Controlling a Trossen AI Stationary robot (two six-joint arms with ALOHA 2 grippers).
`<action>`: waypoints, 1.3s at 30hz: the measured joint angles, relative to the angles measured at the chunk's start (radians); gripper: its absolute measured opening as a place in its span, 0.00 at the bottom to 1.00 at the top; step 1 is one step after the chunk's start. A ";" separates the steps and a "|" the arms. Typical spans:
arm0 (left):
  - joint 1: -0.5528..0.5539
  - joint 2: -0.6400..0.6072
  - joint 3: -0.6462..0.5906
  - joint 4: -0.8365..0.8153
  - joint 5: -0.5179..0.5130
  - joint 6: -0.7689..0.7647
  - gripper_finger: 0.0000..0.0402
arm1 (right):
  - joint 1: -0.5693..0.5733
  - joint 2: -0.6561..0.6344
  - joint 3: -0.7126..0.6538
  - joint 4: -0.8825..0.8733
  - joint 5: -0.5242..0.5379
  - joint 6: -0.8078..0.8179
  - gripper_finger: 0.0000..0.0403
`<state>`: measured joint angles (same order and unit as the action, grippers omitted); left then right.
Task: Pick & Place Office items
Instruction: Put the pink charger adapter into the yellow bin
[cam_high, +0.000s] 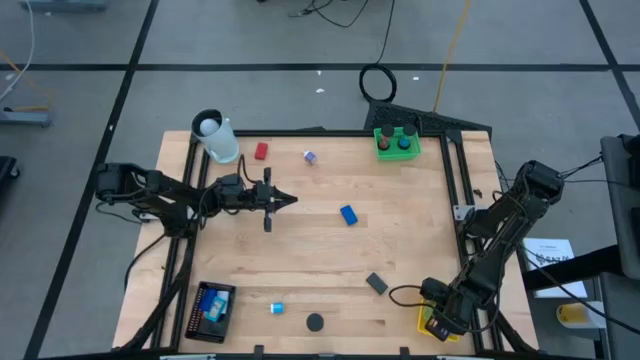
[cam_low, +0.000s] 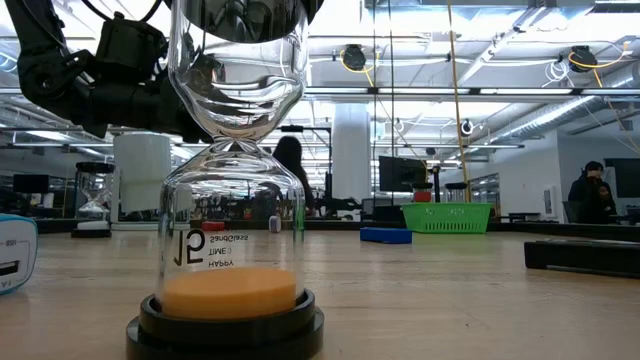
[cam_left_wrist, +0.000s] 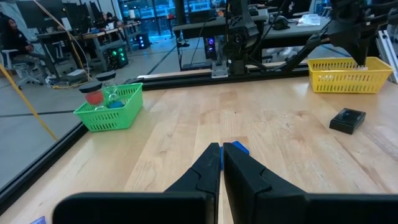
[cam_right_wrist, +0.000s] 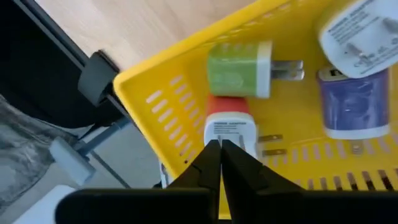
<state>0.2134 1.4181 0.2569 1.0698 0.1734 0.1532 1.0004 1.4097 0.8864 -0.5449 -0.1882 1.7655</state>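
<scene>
My left gripper (cam_high: 290, 201) hovers shut over the table's middle left, pointing right at a blue block (cam_high: 348, 214), which lies well past its fingertips (cam_left_wrist: 235, 148). My right gripper (cam_right_wrist: 221, 146) is shut above the yellow tray (cam_high: 432, 325) at the near right corner. That tray holds a red-and-white plug block (cam_right_wrist: 230, 127), a green one (cam_right_wrist: 239, 68) and a purple one (cam_right_wrist: 354, 106). Lying loose on the table are a red block (cam_high: 261, 151), a small piece (cam_high: 309, 157), a black block (cam_high: 376, 283), a teal piece (cam_high: 277, 308) and a dark disc (cam_high: 315, 322). My right gripper points down into the yellow tray, its shut fingertips right over the red-and-white plug block's white end (cam_right_wrist: 231, 134). I cannot tell whether they touch it. The block lies flat on the tray floor.
A green tray (cam_high: 397, 143) with small hourglasses stands at the far right. A white cup (cam_high: 218, 138) is at the far left, and a black mesh tray (cam_high: 213, 308) with blue items at the near left. The low view shows the disc as an hourglass (cam_low: 232, 200).
</scene>
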 joint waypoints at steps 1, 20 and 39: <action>0.000 0.000 0.000 0.000 0.000 0.000 0.06 | 0.000 0.000 0.000 -0.001 0.000 0.002 0.01; 0.000 0.000 0.000 -0.005 0.000 -0.001 0.06 | -0.017 0.000 -0.058 0.111 -0.030 -0.024 0.04; 0.000 0.000 0.000 -0.005 0.000 0.000 0.06 | -0.033 -0.100 -0.069 -0.053 -0.076 0.019 0.22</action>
<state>0.2135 1.4181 0.2569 1.0649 0.1734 0.1532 0.9676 1.3102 0.8173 -0.5979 -0.2640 1.7841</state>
